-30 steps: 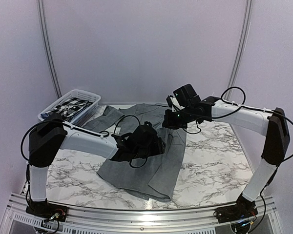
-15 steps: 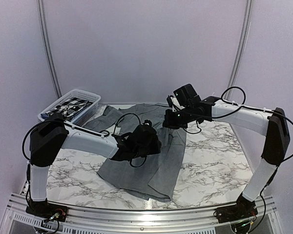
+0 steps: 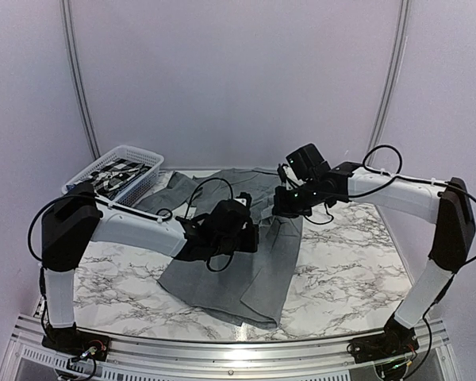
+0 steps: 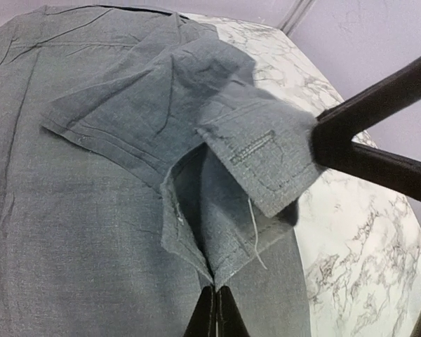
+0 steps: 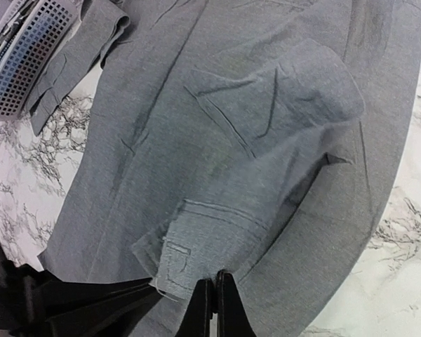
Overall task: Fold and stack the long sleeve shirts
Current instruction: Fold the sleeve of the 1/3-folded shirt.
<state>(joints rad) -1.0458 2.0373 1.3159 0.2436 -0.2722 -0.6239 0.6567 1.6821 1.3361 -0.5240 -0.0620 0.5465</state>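
Grey shirt (image 3: 222, 274) lies on the tabletop (image 3: 345, 254) beneath both grippers. Left gripper (image 4: 215, 305) and right gripper (image 5: 215, 291) each clamp its raised sleeve (image 4: 263, 161). Risk: shallow edge pinches may slip, collapsing the fold.

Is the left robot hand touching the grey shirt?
Touching. In the left wrist view, the fingers of the left gripper are pinched shut on a lifted fold of the grey shirt.

Lab booth, plain walls (image 3: 238, 79), marble-patterned table (image 3: 349, 262)
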